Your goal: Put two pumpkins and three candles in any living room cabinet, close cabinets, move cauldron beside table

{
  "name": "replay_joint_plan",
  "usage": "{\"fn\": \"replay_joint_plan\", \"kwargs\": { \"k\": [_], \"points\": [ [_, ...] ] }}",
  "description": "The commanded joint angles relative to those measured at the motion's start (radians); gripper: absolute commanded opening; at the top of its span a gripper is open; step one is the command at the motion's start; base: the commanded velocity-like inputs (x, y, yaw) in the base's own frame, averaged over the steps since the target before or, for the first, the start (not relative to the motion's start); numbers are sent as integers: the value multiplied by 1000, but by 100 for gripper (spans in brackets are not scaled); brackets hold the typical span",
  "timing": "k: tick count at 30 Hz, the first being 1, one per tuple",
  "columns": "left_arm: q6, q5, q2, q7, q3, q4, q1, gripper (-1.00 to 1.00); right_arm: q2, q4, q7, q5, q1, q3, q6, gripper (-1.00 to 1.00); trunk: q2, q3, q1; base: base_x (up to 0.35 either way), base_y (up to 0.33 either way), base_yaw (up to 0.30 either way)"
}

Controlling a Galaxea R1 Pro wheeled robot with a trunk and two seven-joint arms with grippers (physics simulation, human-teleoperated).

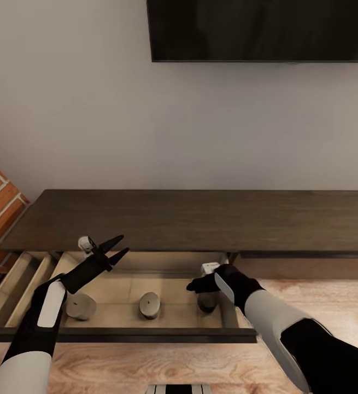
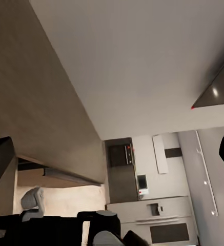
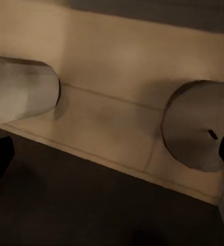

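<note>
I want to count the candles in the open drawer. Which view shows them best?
The head view: three candles lie in the drawer, the third partly behind the right gripper. The right wrist view shows two up close; the left wrist view shows none.

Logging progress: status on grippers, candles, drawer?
Left gripper open, empty. Right gripper low in open cabinet drawer, state unclear. Three candles inside. Nothing blocking.

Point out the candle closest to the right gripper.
The candle at the drawer's right end, directly under the right gripper; the other two sit farther left.
</note>
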Motion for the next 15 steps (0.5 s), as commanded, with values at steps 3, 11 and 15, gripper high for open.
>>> {"fn": "replay_joint_plan", "kwargs": {
  "k": [3, 11, 15],
  "points": [
    [0, -1, 0, 0, 1, 1, 0, 100, -31, -33, 49, -1, 0, 0, 3, 100, 21, 9, -12, 0, 0, 0],
    [2, 0, 7, 0, 3, 1, 0, 100, -107, -95, 326, 2, 0, 1, 78, 100, 77, 35, -42, 0, 0, 0],
    [2, 2, 8, 0, 4, 2, 0, 100, -145, -113, 459, 1, 0, 1, 93, 100, 105, 47, -58, -1, 0, 0]
  ]
}}
